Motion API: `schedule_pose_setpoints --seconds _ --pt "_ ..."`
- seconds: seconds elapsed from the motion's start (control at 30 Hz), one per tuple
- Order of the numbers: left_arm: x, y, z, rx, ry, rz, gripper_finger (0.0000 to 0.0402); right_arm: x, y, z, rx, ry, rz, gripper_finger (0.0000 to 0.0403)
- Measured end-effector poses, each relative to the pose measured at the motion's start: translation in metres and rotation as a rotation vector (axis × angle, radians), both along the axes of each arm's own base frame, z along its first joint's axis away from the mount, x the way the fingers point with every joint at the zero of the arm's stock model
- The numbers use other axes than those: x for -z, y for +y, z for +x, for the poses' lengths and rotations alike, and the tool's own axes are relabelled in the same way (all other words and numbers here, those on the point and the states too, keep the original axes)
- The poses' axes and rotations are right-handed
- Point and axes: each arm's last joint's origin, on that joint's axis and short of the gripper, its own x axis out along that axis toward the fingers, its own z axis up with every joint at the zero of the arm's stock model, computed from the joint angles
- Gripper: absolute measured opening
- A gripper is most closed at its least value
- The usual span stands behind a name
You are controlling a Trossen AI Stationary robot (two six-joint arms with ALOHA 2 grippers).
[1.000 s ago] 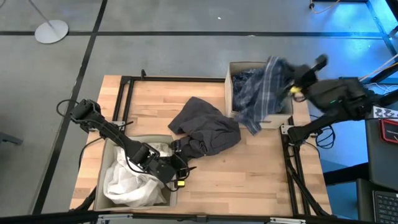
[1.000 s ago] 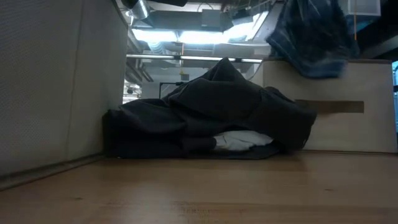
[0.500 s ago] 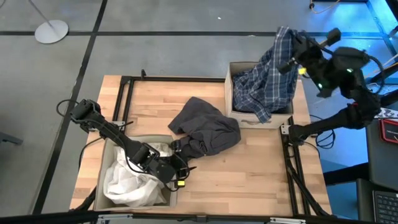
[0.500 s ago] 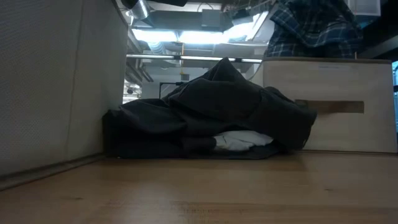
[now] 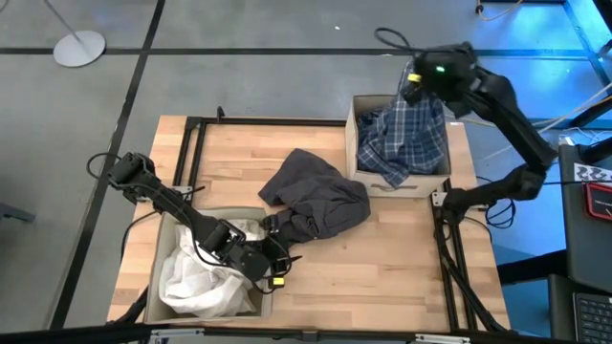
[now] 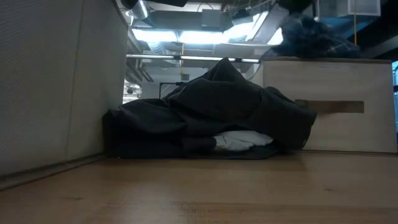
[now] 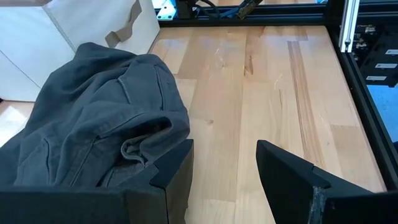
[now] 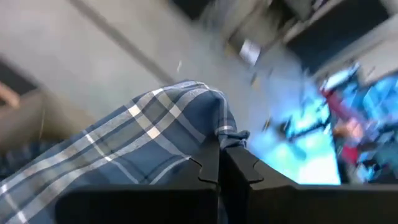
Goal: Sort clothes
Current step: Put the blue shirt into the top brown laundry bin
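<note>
The blue-white plaid shirt (image 5: 404,134) lies heaped in the far right beige bin (image 5: 354,143) and shows over its rim in the low view (image 6: 311,43). My right gripper (image 5: 413,81) is shut on it above the bin's far edge. A dark grey garment (image 5: 316,196) lies crumpled on the table's middle, also in the left wrist view (image 7: 87,118) and the low view (image 6: 211,112). White clothes (image 5: 206,277) fill the near left bin. My left gripper (image 7: 221,165) is open beside the grey garment's near edge, touching nothing. My right gripper pinches a fold of the plaid shirt (image 8: 214,121) between its two shut fingers. The shirt hangs from the fingers down into the bin, where most of it rests in a heap.
The near left beige bin (image 5: 163,239) stands under my left arm. Black frame rails (image 5: 196,143) run along the table's left and right sides. Bare wood (image 5: 382,268) lies at the near right of the table.
My right gripper has moved toward the table's far edge, ending over the far right bin. The plaid shirt, which hung over the bin's near wall, has been drawn up and now lies gathered inside the bin.
</note>
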Motion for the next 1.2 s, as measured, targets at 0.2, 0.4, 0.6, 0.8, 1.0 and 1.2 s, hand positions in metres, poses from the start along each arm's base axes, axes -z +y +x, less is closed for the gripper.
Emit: schedule_pose_setpoints --seconds 0.2,0.4,0.6,0.8,1.0,1.2 --pt "0.0 0.0 0.0 0.001 0.0 0.0 0.0166 0.049 -0.025 0.011 0.016 0.039 0.269 0.0005" --pt "0.0 0.0 0.0 0.001 0.001 0.0 0.0166 0.116 -0.03 0.023 -0.029 0.101 0.476 0.0005" --pt "0.0 0.0 0.0 0.001 0.001 0.0 0.0166 0.18 -0.032 0.028 -0.043 0.13 0.596 0.0005" --pt "0.0 0.0 0.0 -0.001 0.0 -0.003 0.0166 0.219 -0.03 0.027 -0.042 0.136 0.623 0.0006" --pt "0.0 0.0 0.0 -0.002 -0.001 -0.005 0.0166 0.225 -0.032 0.028 -0.019 0.105 0.596 0.0057" --pt "0.0 0.0 0.0 0.001 0.001 0.001 0.0166 0.193 -0.035 0.031 -0.028 0.087 0.566 0.015"
